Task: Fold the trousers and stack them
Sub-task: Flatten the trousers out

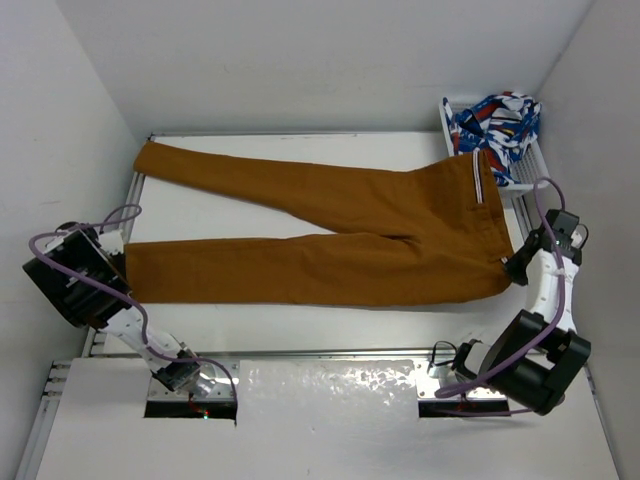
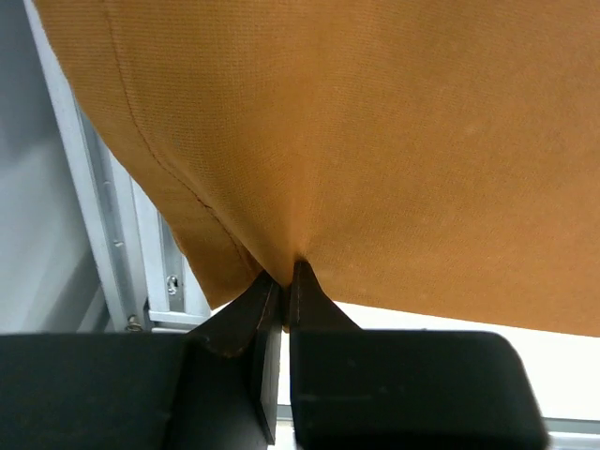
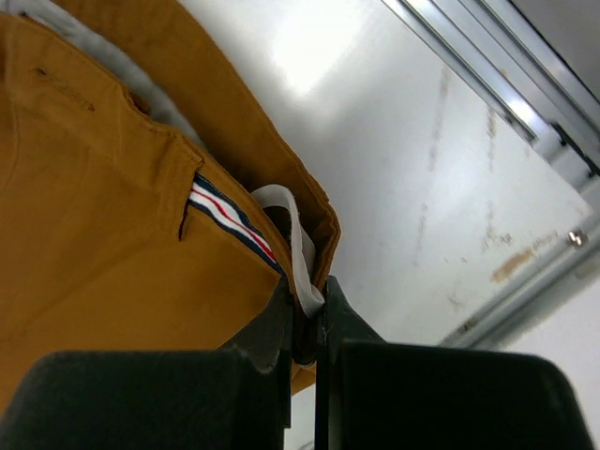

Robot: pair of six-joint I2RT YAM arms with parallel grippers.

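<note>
Legible text, labels, brands, numbers, signs: none. No readable marking found in any of the three views.

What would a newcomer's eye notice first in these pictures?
The mustard trousers lie spread across the white table, legs pointing left. The left gripper pinches the near leg's end and the right gripper pinches the waistband. A blue-red-white cloth fills the white basket at the far right corner.

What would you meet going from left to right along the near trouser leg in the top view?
left claw, shut on the hem → trousers → right claw, shut on the waistband
</note>
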